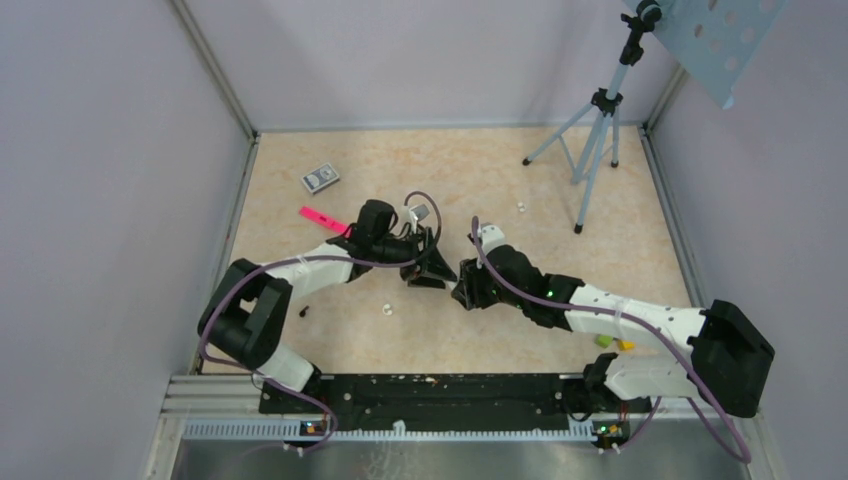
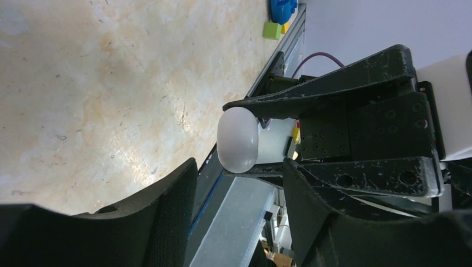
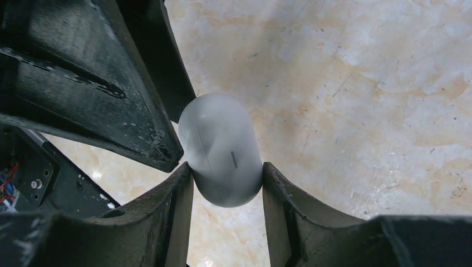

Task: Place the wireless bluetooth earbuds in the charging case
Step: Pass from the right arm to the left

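Right tool (image 3: 225, 167) clenched on white pill (image 3: 220, 144), left tool (image 2: 239, 167) agape; beige marbled tabletop (image 1: 500, 170), lilac walls (image 1: 420, 60).

Light falls evenly and diffusely from above; in the top view the beige marbled tabletop (image 1: 500, 170) is bright, with only faint soft shadows under the arms, and the enclosure's straight edges splay outward toward the corners; in the left wrist view the smooth white pill-shaped object (image 2: 238, 139) is sharp, pale glare patches lie left of it, and below it the left gripper (image 2: 239, 167) blurs; in the right wrist view the object (image 3: 225, 156) looks greyish and crisp, while below it the right gripper (image 3: 227, 167) softens.
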`<state>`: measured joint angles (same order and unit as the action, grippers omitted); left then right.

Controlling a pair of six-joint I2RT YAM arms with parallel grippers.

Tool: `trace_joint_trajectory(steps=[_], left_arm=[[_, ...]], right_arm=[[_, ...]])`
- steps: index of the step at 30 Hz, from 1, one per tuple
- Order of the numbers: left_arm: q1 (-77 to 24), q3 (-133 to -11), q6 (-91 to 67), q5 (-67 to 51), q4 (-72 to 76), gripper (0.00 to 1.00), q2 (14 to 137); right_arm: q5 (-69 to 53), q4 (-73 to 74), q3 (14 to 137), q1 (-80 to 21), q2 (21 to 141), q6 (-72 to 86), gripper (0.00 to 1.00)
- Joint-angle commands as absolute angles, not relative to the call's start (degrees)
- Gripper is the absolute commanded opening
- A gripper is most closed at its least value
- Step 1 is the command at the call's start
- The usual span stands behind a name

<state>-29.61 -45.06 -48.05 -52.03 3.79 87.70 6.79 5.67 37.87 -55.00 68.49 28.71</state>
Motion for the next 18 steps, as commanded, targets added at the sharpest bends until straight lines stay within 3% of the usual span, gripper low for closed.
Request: trace_joint_trajectory(steps=[1,7,18], left_arm=[[-30.7,-48.0,-47.6,-54.4,7.1,0.61,89.8],[-31.5,-50.3,-45.6,-52.6,2.7,0.6,91.6],[-31.9,-50.3,-47.7,-52.7,4.0,0.26,93.0]], right_arm=[[6.7,3.5,40.1,-55.3,68.3,29.2,0.31],[5.9,3.8,40.8,-55.3,69.2,28.5,0.31],[6.7,2.8,39.7,-55.4,68.9,28.9,0.33]])
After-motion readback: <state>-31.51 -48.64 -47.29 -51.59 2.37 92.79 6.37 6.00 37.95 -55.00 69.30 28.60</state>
